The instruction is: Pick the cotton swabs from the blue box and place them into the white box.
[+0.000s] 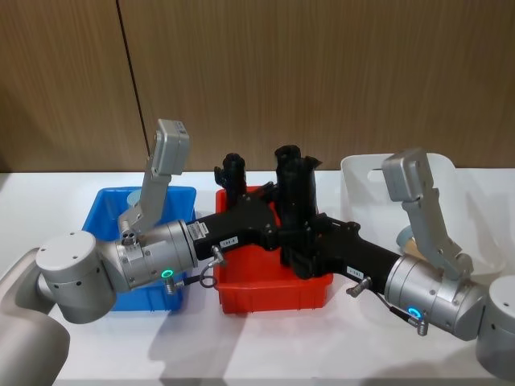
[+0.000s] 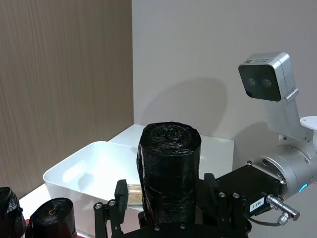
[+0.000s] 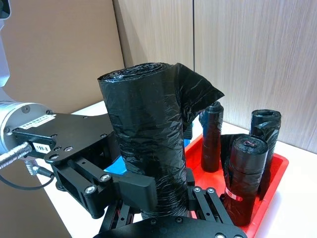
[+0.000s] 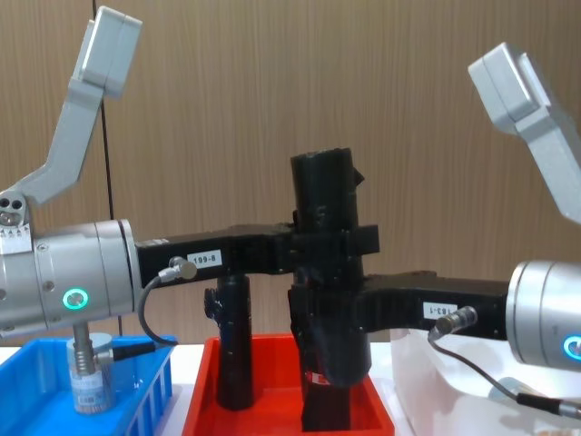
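Both arms meet over the red tray (image 1: 273,293). My left gripper (image 1: 286,211) is open around and my right gripper (image 1: 299,253) is shut on the same tall black roll (image 4: 329,272), which stands upright; the left is higher up, the right lower down. The roll (image 2: 169,173) sits between the left fingers and also (image 3: 148,148) between the right ones. The blue box (image 1: 105,205) lies under my left arm, and a pale blue lid of a cotton swab tub (image 1: 131,195) peeks out at its back. The white box (image 1: 362,173) at the right holds another cotton swab tub (image 1: 405,237), partly hidden by my right arm.
Three more black rolls (image 3: 247,173) stand in the red tray (image 3: 277,168), which sits between the blue and white boxes. A wood-panelled wall runs behind the white table. Bare tabletop lies in front of the boxes (image 1: 273,346).
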Motion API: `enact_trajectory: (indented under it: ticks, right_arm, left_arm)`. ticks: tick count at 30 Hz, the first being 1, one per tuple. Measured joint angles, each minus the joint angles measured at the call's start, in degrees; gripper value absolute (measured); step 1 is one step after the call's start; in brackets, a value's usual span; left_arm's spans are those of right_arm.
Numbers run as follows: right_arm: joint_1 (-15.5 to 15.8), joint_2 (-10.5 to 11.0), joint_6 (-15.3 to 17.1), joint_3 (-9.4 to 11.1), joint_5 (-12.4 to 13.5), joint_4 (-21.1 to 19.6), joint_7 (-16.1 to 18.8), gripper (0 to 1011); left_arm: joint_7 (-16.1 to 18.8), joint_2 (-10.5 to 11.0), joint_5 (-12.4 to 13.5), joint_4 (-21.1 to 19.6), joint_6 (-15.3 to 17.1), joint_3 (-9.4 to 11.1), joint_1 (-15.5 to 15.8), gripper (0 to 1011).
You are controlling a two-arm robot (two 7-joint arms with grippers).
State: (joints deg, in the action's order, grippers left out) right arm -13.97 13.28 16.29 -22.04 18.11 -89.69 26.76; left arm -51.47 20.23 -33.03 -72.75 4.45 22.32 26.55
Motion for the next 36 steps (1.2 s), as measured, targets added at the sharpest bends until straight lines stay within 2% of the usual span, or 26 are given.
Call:
enact_trajectory:
  ticks: [2, 21, 36]
  right_arm:
    - [0.06, 0.09, -0.06, 0.00, 0.06, -0.07, -0.03, 483]
    - [0.33, 1.40, -1.54, 1.05, 1.44, 0.37, -1.05, 483]
    - [-0.24, 2.32, -4.22, 2.20, 1.85, 2.99, -1.79, 482]
  left_arm:
    - [0.00, 0.00, 0.00, 0.00, 0.00, 0.00, 0.00, 1004]
    - [0.00, 0.00, 0.00, 0.00, 0.00, 0.00, 0.00, 1004]
    - [0.00, 0.00, -0.01, 0.00, -0.01, 0.00, 0.00, 1004]
